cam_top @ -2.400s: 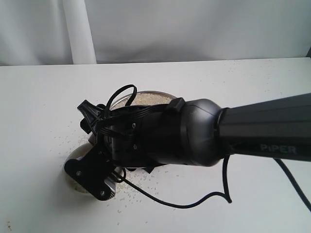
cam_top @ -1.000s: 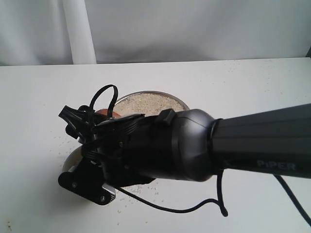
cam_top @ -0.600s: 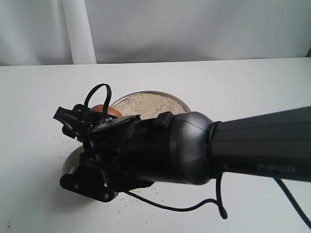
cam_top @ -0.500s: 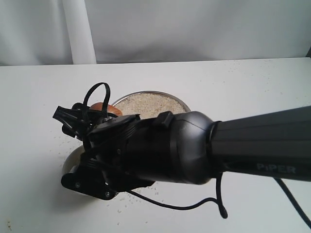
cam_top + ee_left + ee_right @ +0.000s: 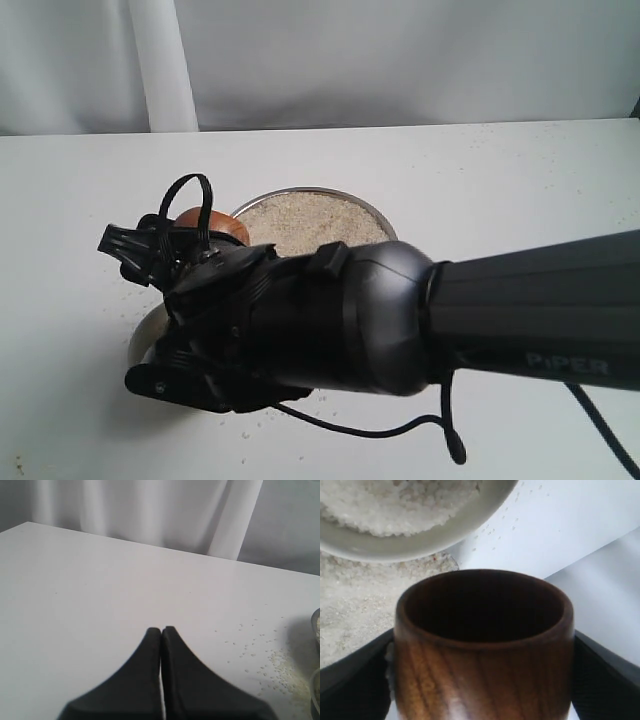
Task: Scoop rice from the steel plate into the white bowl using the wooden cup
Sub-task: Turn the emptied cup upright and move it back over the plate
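Dark reddish-brown wood is filling the right wrist view. The small, barrel-shaped wooden cup (image 5: 482,650) is sitting clamped in the right gripper (image 5: 480,695), black jaws pressing on both its sides, its dark mouth turned to the camera. Just past its lip, the small, round ceramic white bowl (image 5: 420,542) is showing a heap of pale beige-white rice (image 5: 390,505).

In the exterior view, the big black arm (image 5: 450,310) is reaching across from the right and covering most of the bowl. The cup is peeking out at the left rim of the wide, shiny steel plate (image 5: 312,190), which is carrying a bed of rice.

The left gripper (image 5: 161,630) is hanging over the white table (image 5: 100,590), pinched together on nothing, with loose grains scattered ahead. A pale curtain (image 5: 400,60) is hanging at the back.
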Motion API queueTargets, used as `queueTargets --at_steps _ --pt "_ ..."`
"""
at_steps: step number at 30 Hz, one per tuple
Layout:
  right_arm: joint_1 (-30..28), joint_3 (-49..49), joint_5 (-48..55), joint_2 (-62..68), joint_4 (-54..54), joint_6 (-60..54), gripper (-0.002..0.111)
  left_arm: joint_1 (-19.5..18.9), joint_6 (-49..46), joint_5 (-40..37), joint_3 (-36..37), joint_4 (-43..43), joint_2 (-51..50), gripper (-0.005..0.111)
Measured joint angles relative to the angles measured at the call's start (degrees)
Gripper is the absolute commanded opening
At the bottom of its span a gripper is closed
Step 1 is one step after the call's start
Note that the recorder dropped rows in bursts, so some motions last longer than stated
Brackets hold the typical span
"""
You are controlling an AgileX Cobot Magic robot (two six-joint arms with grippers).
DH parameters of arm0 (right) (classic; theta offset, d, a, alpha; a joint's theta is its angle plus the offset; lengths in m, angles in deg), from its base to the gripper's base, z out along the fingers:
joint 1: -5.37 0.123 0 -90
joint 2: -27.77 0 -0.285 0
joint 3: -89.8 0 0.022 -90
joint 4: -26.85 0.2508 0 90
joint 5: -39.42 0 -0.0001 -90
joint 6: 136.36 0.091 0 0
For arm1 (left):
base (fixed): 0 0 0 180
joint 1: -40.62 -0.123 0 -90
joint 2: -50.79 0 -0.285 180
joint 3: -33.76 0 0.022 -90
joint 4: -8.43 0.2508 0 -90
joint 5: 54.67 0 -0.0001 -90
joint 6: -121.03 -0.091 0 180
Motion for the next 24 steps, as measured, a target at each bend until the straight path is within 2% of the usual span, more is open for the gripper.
queueTargets --at_steps 7,11,18,24 --pt "0.7 0.0 1.8 0.3 -3.1 1.3 0.000 0.0 0.0 0.0 0.0 0.0 0.0 0.000" --pt "0.7 0.0 2.2 1.1 -2.7 5.9 0.000 0.0 0.0 0.0 0.0 0.0 0.0 0.000" --pt "0.7 0.0 3.2 1.1 -2.1 29.4 0.000 0.0 0.0 0.0 0.0 0.0 0.0 0.000" --pt "0.7 0.0 4.4 1.1 1.0 41.5 0.000 0.0 0.0 0.0 0.0 0.0 0.0 0.000"
